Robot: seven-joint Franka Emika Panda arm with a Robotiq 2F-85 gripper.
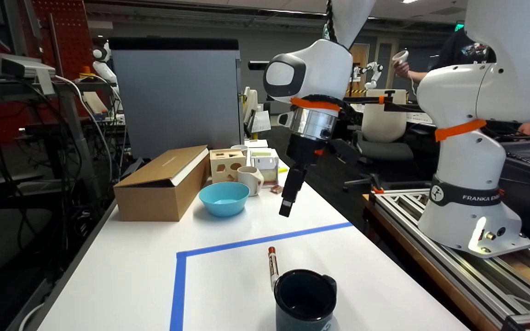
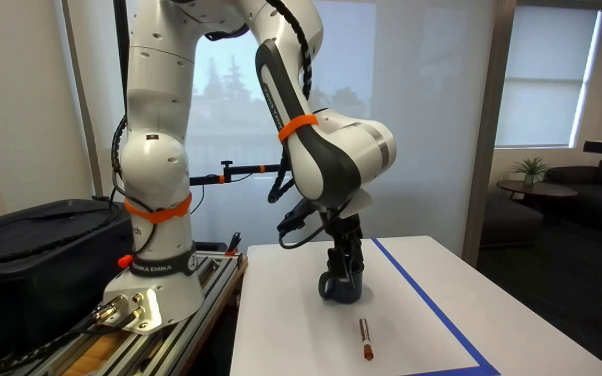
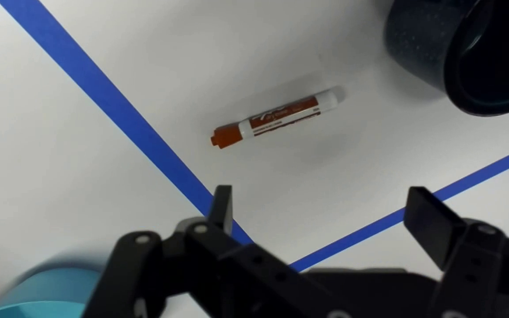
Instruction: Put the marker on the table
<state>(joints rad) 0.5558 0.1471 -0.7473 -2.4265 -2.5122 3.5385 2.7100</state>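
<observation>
The marker, white with a brown label and red-brown cap, lies flat on the white table inside the blue tape outline. It shows in both exterior views and whole in the wrist view. Its white end points toward the dark cup, without touching it in the wrist view. My gripper is open, with nothing between its fingers. It hangs above the table, apart from the marker, in both exterior views. In an exterior view it overlaps the cup in the line of sight.
A light blue bowl stands outside the tape, also at the wrist view's lower left corner. Behind it are a cardboard box, a wooden shape box and a white mug. The railed bench adjoins the table.
</observation>
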